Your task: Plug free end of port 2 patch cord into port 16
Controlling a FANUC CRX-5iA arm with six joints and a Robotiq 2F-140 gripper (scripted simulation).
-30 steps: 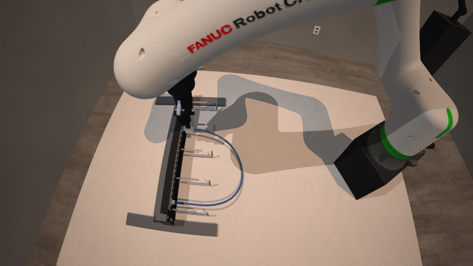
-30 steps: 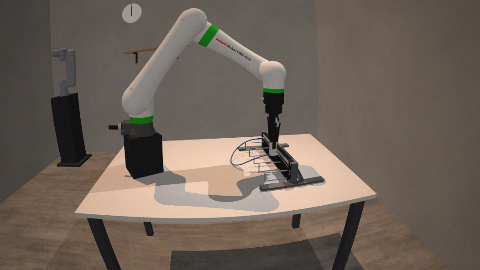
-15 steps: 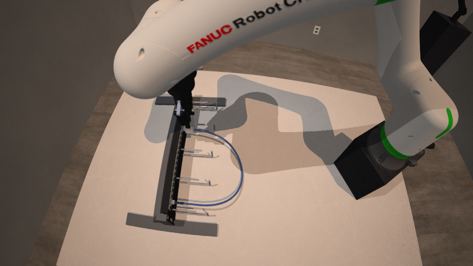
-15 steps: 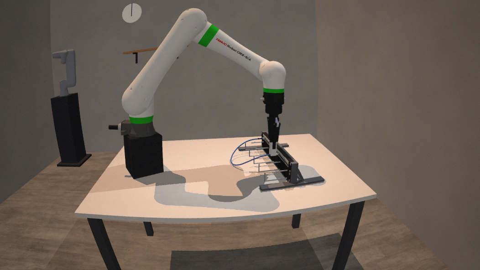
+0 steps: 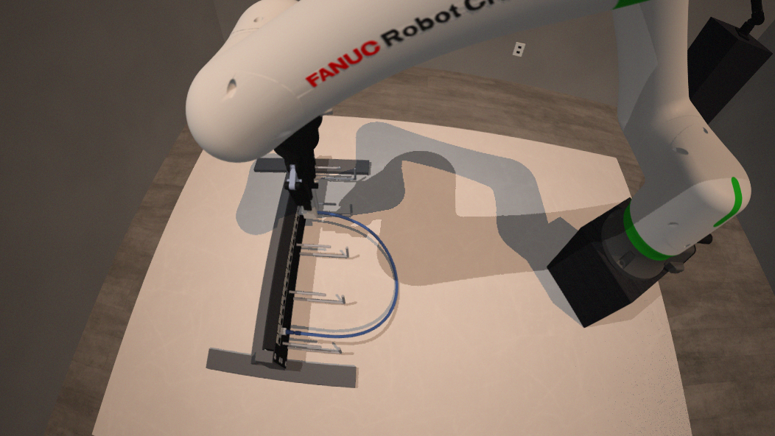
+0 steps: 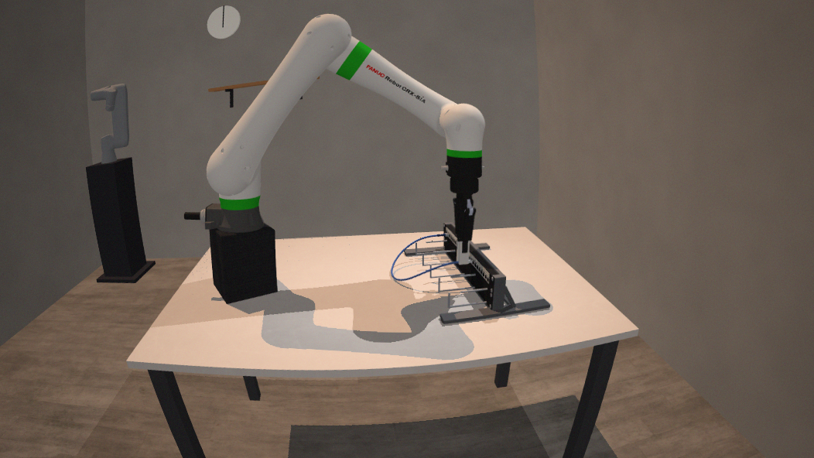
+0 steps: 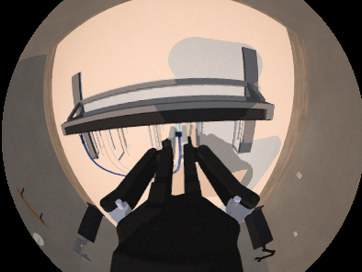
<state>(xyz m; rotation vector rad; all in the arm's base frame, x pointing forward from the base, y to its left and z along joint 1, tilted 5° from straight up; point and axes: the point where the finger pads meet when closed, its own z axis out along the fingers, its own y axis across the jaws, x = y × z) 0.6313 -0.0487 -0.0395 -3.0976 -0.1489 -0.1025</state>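
Note:
The black patch panel rack (image 5: pixel 275 281) (image 6: pixel 490 278) (image 7: pixel 165 108) stands on two flat feet on the table. A blue patch cord (image 5: pixel 393 271) (image 6: pixel 398 268) (image 7: pixel 92 157) loops out from a port near the rack's near end and curves back to its face further along. My gripper (image 5: pixel 309 208) (image 6: pixel 463 253) (image 7: pixel 178 132) points straight down at the rack's front face and is shut on the cord's free-end plug (image 7: pixel 177 135). The plug sits right at the port row. I cannot tell how deep it is or which port it is at; the number plates are too small to read.
Several thin metal cable bars (image 5: pixel 320 249) stick out from the rack's face toward the cord loop. The rack's flat feet (image 5: pixel 281 368) (image 5: pixel 336 166) lie at both ends. The robot's black base (image 5: pixel 596 281) (image 6: pixel 241 256) stands on the table's other side.

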